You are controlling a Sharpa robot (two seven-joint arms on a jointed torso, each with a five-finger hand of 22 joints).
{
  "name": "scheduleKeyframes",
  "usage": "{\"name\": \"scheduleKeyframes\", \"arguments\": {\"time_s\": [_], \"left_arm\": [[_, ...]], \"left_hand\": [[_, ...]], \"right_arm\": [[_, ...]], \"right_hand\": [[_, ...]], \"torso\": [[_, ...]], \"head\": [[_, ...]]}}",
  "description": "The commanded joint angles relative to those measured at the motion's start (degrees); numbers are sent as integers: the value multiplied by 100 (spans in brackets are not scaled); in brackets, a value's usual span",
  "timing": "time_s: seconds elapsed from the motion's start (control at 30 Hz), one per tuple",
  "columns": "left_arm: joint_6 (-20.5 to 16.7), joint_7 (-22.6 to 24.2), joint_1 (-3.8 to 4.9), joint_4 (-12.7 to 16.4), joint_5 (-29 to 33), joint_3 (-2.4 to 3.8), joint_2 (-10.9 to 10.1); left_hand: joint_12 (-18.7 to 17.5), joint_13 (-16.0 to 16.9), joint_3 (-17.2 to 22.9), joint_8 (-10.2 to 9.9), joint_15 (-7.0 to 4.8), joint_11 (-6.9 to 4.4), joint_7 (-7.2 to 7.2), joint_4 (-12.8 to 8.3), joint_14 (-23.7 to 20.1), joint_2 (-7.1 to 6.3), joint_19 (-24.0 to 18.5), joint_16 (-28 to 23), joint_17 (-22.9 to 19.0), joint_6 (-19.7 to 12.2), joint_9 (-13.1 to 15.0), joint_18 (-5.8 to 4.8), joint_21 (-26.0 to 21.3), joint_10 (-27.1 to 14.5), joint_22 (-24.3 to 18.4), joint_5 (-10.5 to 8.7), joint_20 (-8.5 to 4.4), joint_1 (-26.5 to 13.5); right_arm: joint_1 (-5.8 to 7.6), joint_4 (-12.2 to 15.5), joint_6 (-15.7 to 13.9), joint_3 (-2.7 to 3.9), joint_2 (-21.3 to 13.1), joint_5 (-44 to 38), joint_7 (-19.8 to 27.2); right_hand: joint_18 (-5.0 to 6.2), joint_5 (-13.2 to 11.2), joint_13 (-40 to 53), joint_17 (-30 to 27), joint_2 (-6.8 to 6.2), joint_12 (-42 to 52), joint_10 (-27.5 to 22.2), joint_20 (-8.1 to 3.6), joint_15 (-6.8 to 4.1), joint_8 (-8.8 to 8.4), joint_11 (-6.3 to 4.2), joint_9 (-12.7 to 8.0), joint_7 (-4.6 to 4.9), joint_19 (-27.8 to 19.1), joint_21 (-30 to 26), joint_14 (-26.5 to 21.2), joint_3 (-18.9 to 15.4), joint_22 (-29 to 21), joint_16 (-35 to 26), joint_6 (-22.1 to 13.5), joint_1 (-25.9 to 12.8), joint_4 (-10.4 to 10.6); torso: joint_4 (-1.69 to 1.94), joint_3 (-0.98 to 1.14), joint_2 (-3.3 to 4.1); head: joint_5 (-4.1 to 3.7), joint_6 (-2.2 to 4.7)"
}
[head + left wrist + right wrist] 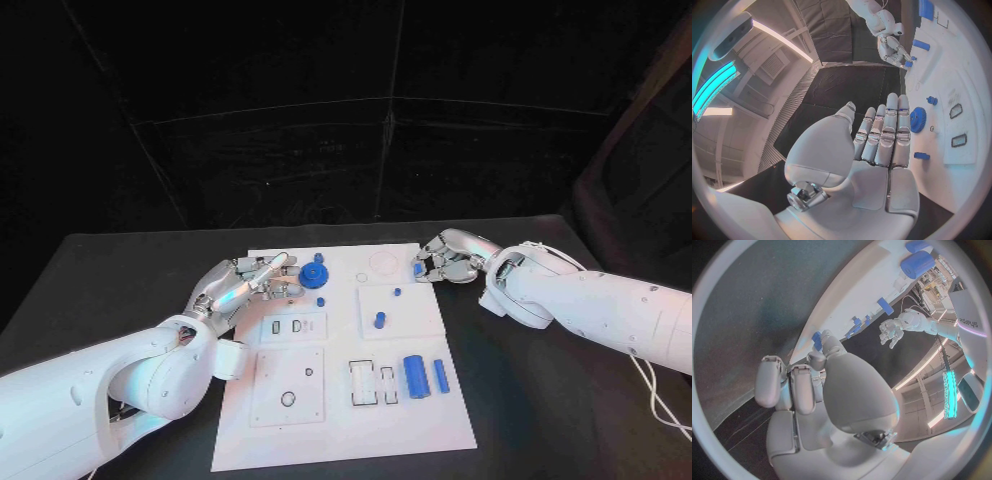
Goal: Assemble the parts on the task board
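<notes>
Right hand (444, 262) pinches what looks like a small blue part (418, 268) at the task board (346, 420) edge; weak pinch could drop it. Left hand (253, 282) fingers spread, empty, near the blue gear (315, 276), could nudge it.

The table (130, 270) is black and flat. A dark curtain (361, 120) hangs behind it, with thin pale lines across it. A thin white cable (666, 405) lies on the table near its right edge. A long bright light (714, 87) glows blue-green up in the room.
</notes>
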Motion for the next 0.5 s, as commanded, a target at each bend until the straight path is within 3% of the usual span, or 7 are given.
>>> {"name": "scheduleKeyframes", "arguments": {"time_s": [0.03, 0.33, 0.37, 0.5], "left_arm": [[68, 32, 5, 4, -5, 5, 2], [68, 32, 5, 3, -5, 5, 1], [66, 31, 5, 4, -5, 5, -1], [56, 30, 6, 15, -5, 5, -19]], "left_hand": [[-21, -4, 3, -20, -17, 15, 31, -45, -39, 7, -20, -26, 6, -26, 0, 70, -27, -45, -9, -7, 16, 40], [-21, -4, 3, -20, -17, 15, 31, -45, -39, 7, -20, -26, 6, -26, 0, 70, -27, -45, -9, -7, 16, 40], [-21, -4, 3, -20, -17, 15, 31, -45, -39, 7, -20, -26, 6, -26, 0, 70, -27, -45, -9, -7, 16, 40], [-21, -4, 3, -20, -17, 15, 31, -45, -39, 7, -20, -26, 6, -26, 0, 70, -27, -45, -9, -7, 16, 40]], "right_arm": [[9, 6, -13, 2, 6, -96, -70], [9, 13, -107, 2, 13, -106, -92], [10, 37, -184, 3, 6, -108, -133], [14, 249, -521, 6, -77, -113, -354]], "right_hand": [[12, -67, 14, 461, 65, 34, 45, -38, -52, 44, -18, 8, -13, 17, 36, 369, 64, 17, 25, 64, 12, 1], [8, -102, 26, 466, 86, 45, 55, -47, -60, 47, -26, 5, -22, 30, 45, 371, 95, 36, 28, 87, 15, -6], [-6, -159, 88, 468, 182, 105, 104, -74, -84, 57, -51, -3, -50, 75, 76, 374, 240, 104, 27, 159, 38, -32], [-14, -161, 91, 467, 209, 103, 108, -83, -92, 54, -59, -8, -58, 99, 93, 374, 313, 141, 25, 175, 52, -53]], "torso": [[2, 1, -1], [-2, 1, 2], [2, 3, -3], [6, -9, -15]], "head": [[-1, -8], [1, -12], [1, -7], [-2, 16]]}}
